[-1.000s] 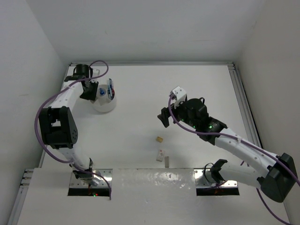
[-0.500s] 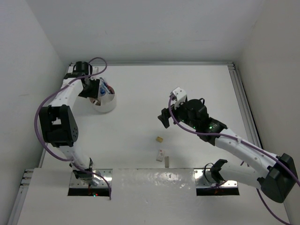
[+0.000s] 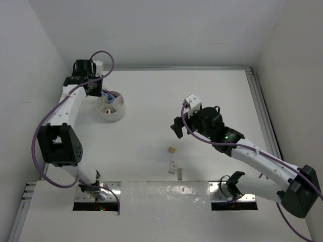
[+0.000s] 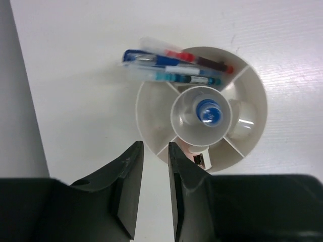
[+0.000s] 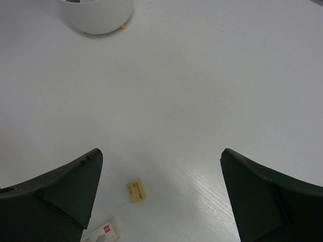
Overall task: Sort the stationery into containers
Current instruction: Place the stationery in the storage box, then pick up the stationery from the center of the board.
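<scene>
From where I stand, the white tub (image 4: 149, 118) sits at the far left of the table (image 5: 202, 75), partly filled. The pens (image 4: 174, 68) lie together in one outer compartment with their ends poking over the rim. The blue-capped bottle (image 4: 208, 112) stands upright in the centre cup, and what looks like the clear tape ring (image 4: 243, 120) rests in another section. The left gripper (image 4: 155, 151) hangs above the tub's edge, its fingers parted by only a slit, with nothing between them.

What remains is on the right. The tan block (image 5: 135, 191) lies alone on the bare table, well apart from the tub, with a white eraser (image 5: 103, 233) near it on the side of the arm bases. The right gripper (image 5: 160, 154) hovers above them, jaws spread wide and empty. The block sits off toward one finger, not centred.

I'd judge the step in hand to be picking up that block. To do it well, the gripper should first shift sideways until the block lies midway between the fingers. The wrist should then turn so the pads meet its flat sides (it lies a little askew). From there it should come straight down, close gently and keep clear of the eraser, so nothing gets nudged away. A free compartment looks a better home for it than the one with the pens.
</scene>
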`<state>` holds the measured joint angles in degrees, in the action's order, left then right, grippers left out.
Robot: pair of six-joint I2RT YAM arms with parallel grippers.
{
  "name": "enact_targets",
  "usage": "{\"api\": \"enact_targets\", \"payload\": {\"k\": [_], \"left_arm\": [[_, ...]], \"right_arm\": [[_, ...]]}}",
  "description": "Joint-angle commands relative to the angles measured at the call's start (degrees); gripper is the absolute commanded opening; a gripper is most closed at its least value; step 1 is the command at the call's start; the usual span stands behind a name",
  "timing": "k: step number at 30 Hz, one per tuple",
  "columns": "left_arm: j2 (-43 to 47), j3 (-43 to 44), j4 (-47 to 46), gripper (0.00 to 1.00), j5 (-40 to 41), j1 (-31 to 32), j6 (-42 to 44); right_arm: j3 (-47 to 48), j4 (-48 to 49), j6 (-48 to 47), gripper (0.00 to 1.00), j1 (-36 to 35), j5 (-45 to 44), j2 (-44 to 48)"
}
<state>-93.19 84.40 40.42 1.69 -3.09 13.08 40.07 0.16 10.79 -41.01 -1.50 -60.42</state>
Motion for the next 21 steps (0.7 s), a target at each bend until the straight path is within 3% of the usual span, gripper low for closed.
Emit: {"api": "enact_targets", "payload": {"k": [1, 4, 9, 12, 15, 17, 21], "left_arm": [[4.1, -1.2, -2.5, 0.24, -3.1, 2.3, 4.1], [8.8, -5.4, -5.3, 0.29, -8.4, 6.7, 10.4], [15.3, -13.1, -6.5, 0.52, -23.1, 17.1, 22.5], [15.5, -15.1, -4.7, 0.52, -26.9, 24.6, 25.5], [14.5, -16.6, -6.6, 0.51, -24.7, 33.6, 21.8], [14.3, -17.4, -8.5, 0.51, -22.4, 39.9, 18.0], [14.0, -22.9, -18.4, 0.51, -13.8, 48.3, 1.9]], "right_arm": [[0.1, -2.7, 1.3, 0.96, -0.3, -2.0, 0.0], [0.4, -6.9, 1.8, 0.94, -0.5, -2.8, -0.3], [-3.2, -7.0, 7.6, 0.98, 1.2, -5.6, 2.1], [-4.1, -9.3, 12.7, 0.98, 5.1, -5.4, 2.8], [-5.0, -12.7, 18.0, 0.97, 8.1, -7.8, 4.3], [-5.7, -15.6, 23.1, 0.96, 8.6, -15.0, 5.7], [-8.7, -18.7, 29.5, 0.90, 8.6, -21.8, 9.4]]}}
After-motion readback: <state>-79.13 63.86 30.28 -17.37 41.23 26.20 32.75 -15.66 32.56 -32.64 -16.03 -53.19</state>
